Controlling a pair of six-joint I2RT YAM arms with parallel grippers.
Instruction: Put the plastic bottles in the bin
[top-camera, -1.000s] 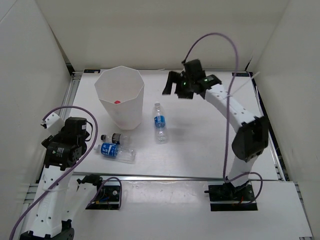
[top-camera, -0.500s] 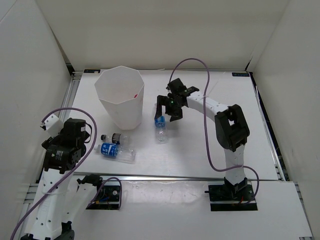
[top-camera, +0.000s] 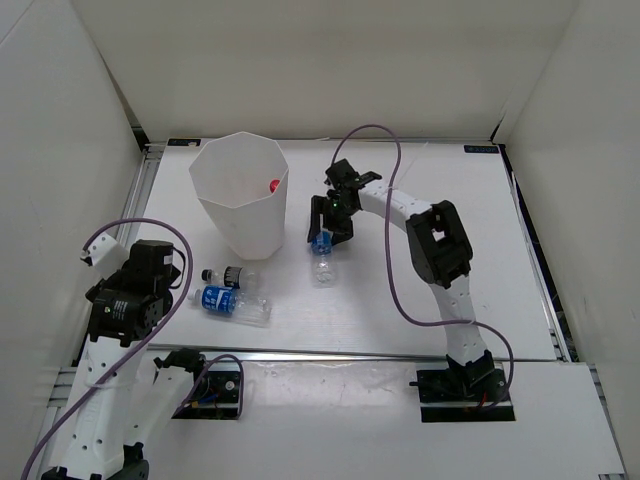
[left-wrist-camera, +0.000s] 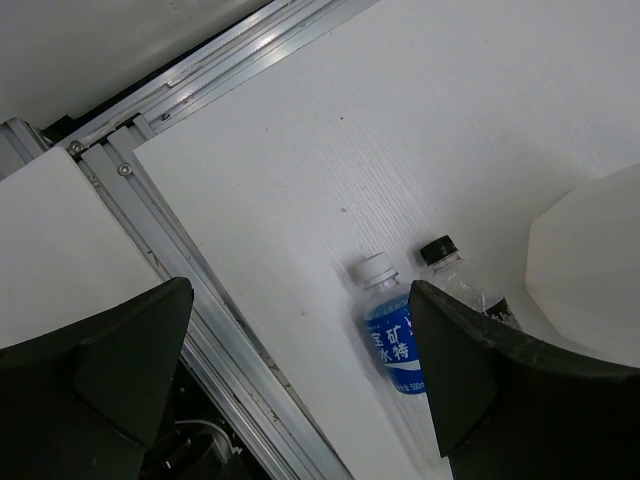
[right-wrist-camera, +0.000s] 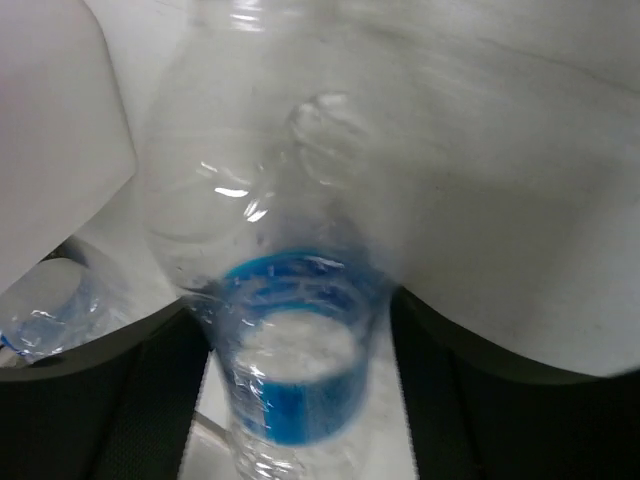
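the right gripper (top-camera: 325, 228) is down over a blue-labelled bottle (top-camera: 321, 262) that lies on the table (top-camera: 420, 290) just right of the bin (top-camera: 225, 222). from above, the gripper hides the bottle's cap end. in the right wrist view the bottle fills the picture, blurred, with a dark finger (right-wrist-camera: 120, 410) on each side of its blue label. whether the fingers press on it or only straddle it cannot be told.

inside the bin, only a red spot (top-camera: 273, 184) shows against the far right wall. it looks like the cap of the red-labelled bottle, whose body cannot be made out.

two more bottles lie together on the table in front of the bin, towards its left. one is a black-capped bottle (left-wrist-camera: 455, 277) whose label is cut off by a finger. the other is a second blue-labelled bottle (left-wrist-camera: 392, 337) with a white cap, its lower end hidden.

the left gripper (left-wrist-camera: 300, 330) hangs above the table's near left edge, beside the metal rail (left-wrist-camera: 190, 290). its fingers are spread wide with nothing between them.
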